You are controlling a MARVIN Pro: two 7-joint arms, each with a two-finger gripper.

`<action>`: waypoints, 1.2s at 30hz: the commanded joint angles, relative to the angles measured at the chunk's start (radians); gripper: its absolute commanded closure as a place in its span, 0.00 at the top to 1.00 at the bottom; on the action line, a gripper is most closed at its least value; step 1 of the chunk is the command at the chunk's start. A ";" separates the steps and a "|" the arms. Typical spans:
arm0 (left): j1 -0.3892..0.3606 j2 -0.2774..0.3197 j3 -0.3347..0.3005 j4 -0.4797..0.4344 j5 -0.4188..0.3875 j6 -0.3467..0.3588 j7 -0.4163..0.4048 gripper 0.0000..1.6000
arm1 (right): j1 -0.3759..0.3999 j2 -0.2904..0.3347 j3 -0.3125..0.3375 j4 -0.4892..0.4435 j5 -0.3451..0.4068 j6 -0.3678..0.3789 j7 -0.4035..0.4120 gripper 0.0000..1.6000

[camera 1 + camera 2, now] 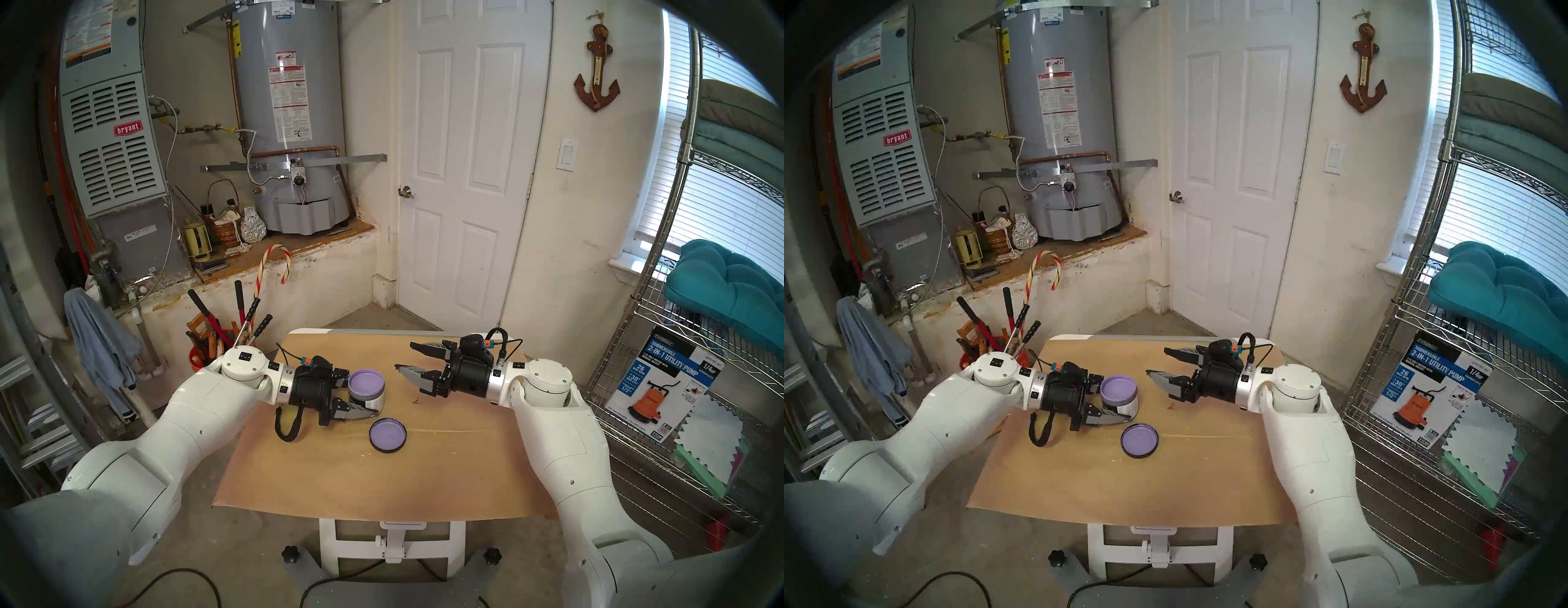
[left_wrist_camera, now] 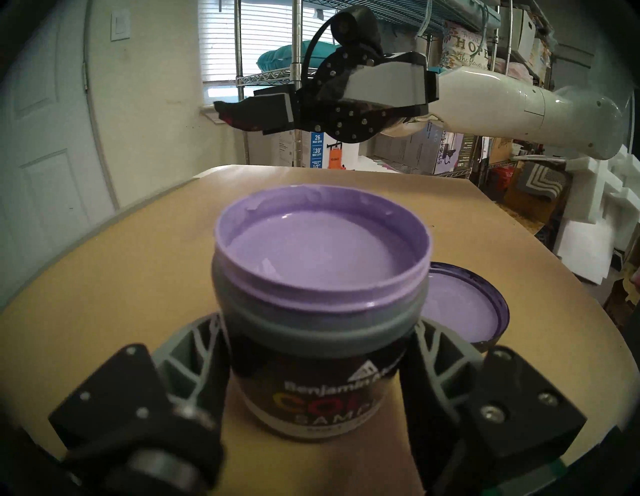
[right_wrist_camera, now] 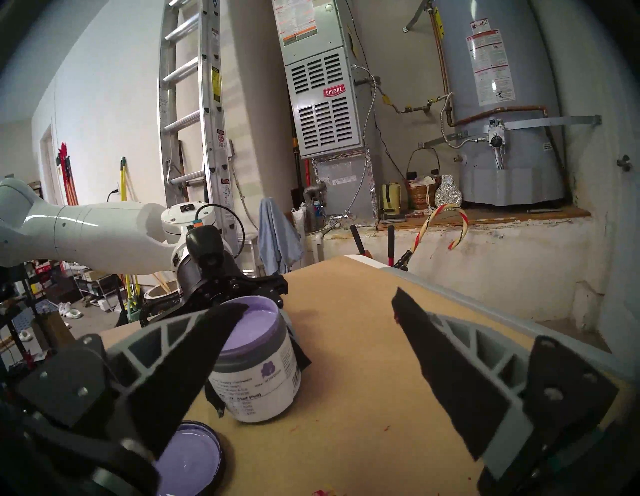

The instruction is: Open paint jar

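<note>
While seen from the head, only a lavender mouth and a slice of label on the paint jar [image 1: 367,390]; from the left wrist, dark front with white brand lettering; from the right wrist, white back panel with fine print and a purple swatch. Upright on the paper-covered table [image 1: 382,479], lid off. Lid [image 1: 387,435] flat and inner face up at 5 o'clock of the jar in the head view, just beside it, apart from both grippers.

Left arm reaching in from 9 o'clock, forearm low, wrist tipped slightly down. Left gripper [image 1: 360,395] clamped across the jar's lower body, one finger [image 2: 197,350] on each side of the label, mouth clear above them.

Right arm entering from 3 o'clock, held level above the table. Right gripper [image 1: 409,358] spread wide, nothing between the fingers, tips toward the jar at 9 o'clock but well apart from it.
</note>
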 commanded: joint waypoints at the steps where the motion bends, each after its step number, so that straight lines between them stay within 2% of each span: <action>1: -0.031 -0.006 -0.012 0.007 0.000 -0.005 0.017 0.00 | 0.002 -0.009 0.006 -0.031 -0.004 -0.008 -0.022 1.00; 23: -0.017 -0.002 -0.012 -0.008 -0.008 -0.006 0.019 0.00 | 0.000 -0.005 0.004 -0.037 -0.010 -0.016 -0.024 1.00; 26: -0.016 -0.001 -0.011 -0.012 -0.007 -0.004 0.021 0.21 | -0.002 -0.005 0.004 -0.039 -0.010 -0.014 -0.022 1.00; 27: -0.016 -0.002 -0.011 -0.011 -0.008 -0.004 0.021 0.22 | -0.002 -0.004 0.004 -0.039 -0.010 -0.014 -0.022 1.00; 28: -0.016 -0.002 -0.011 -0.011 -0.008 -0.004 0.021 0.27 | -0.003 -0.004 0.004 -0.040 -0.010 -0.013 -0.021 1.00; 36: -0.018 -0.005 -0.008 -0.009 -0.005 0.000 0.023 0.36 | -0.004 -0.004 0.006 -0.042 -0.011 -0.011 -0.017 1.00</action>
